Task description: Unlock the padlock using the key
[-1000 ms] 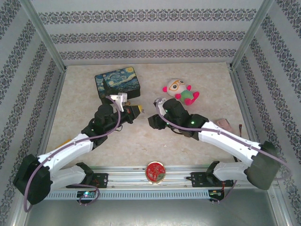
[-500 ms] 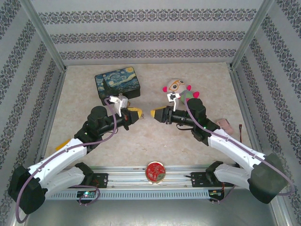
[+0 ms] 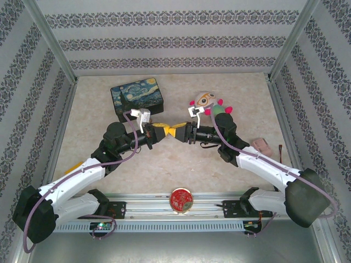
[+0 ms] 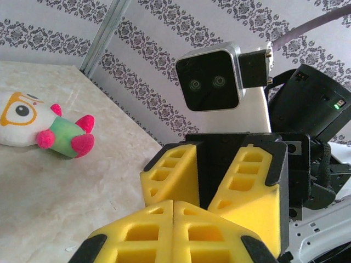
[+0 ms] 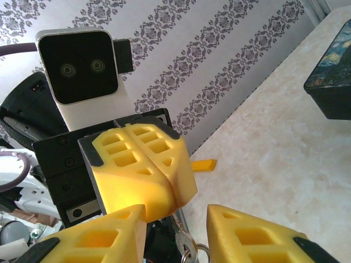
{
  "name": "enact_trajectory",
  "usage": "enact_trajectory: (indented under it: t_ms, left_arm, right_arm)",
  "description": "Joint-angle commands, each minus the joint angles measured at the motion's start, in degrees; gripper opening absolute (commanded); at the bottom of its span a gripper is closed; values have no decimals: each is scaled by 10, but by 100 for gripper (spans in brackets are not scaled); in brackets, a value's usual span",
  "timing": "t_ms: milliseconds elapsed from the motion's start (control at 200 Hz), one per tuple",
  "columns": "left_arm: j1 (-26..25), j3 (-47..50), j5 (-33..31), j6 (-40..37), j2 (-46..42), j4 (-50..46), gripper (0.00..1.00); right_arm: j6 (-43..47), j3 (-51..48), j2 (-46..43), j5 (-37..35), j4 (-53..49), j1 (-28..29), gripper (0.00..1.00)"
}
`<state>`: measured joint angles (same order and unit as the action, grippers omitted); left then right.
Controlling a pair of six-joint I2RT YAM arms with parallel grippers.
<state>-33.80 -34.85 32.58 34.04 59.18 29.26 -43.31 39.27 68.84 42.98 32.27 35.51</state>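
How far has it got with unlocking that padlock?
Done: nothing shows as unlocked yet. In hand: the shut left gripper faces the open right gripper tip to tip above the table, with a small silvery key between the right one's fingers. Left: fitting the key into the lock and turning it.

Built of white links (image 3: 71, 183) and black joints (image 3: 116, 137), trailed by purple cables (image 3: 112, 161), tipped with yellow cut-out fingers (image 4: 137, 235) on the left end effector (image 3: 159, 130) and right end effector (image 3: 178, 132), silver-cased cameras (image 4: 211, 79) above.
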Motion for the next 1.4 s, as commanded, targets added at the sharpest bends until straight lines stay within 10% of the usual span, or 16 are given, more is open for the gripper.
enact_trajectory:
  t_ms: [0,1394]
  left_arm:
    - [-4,-1,10,15,-5,52,0]
    - [14,21,8,91,17,148,0]
  right_arm:
    - [-4,7,-3,11,29,3,35]
    - [-32,-26,-6,24,83,-9,15]
